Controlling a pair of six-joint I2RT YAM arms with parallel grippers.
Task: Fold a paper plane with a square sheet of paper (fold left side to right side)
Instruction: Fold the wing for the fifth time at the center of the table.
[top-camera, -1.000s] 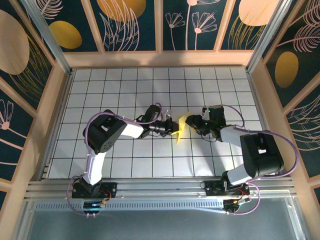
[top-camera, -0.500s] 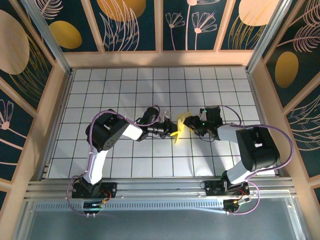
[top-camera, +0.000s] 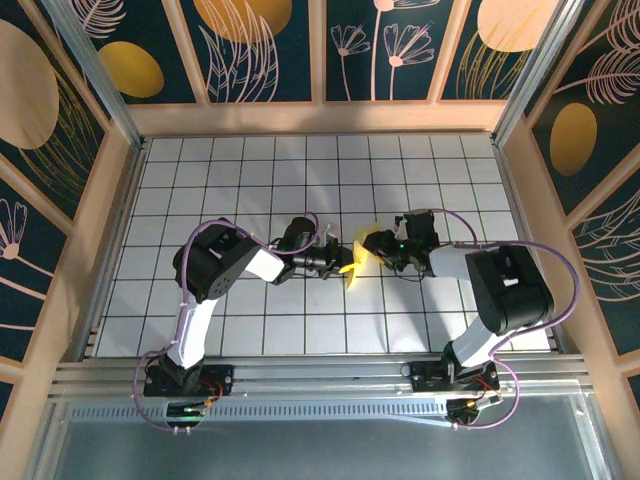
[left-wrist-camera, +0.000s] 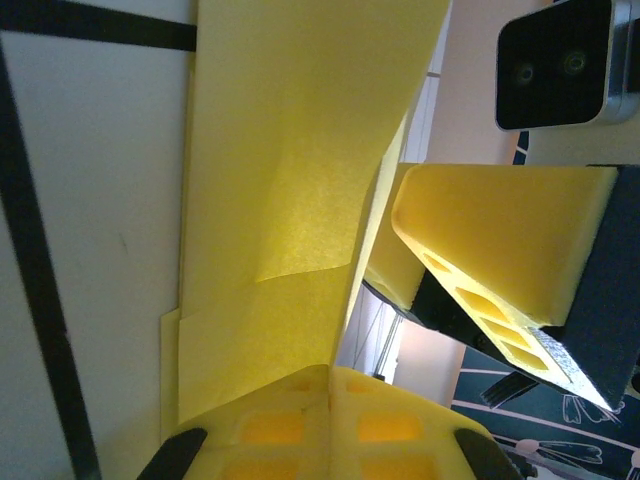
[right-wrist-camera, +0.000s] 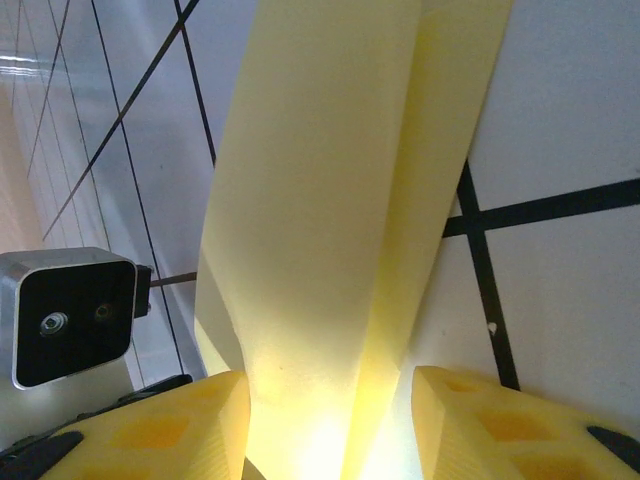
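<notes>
My left fingers (left-wrist-camera: 270, 432) are pressed together on the near end of the sheet of paper (left-wrist-camera: 290, 150). It is folded into a long, narrow yellow strip of several layers. From my left wrist the strip runs up and away from the pads, with a slanting flap edge across its lower half and the white, black-lined tabletop (left-wrist-camera: 100, 200) behind it.

To the right of the strip I see one of my right fingers (left-wrist-camera: 490, 230), a yellow wedge right up against the paper's edge. The camera on my right wrist (left-wrist-camera: 555, 60) sits above it.

From my right wrist the sheet of paper (right-wrist-camera: 320, 200) rises between my right fingers (right-wrist-camera: 160, 430), which stand spread on either side of it. The paper fills only part of the gap between them, but I cannot tell whether they press on it. The camera on my left wrist (right-wrist-camera: 70, 315) shows at the lower left.

From above, the sheet of paper (top-camera: 357, 255) sits near the middle of the tabletop (top-camera: 250, 170). My left fingers (top-camera: 338, 263) are at its left and my right fingers (top-camera: 380, 247) at its right, the two arms meeting tip to tip.
</notes>
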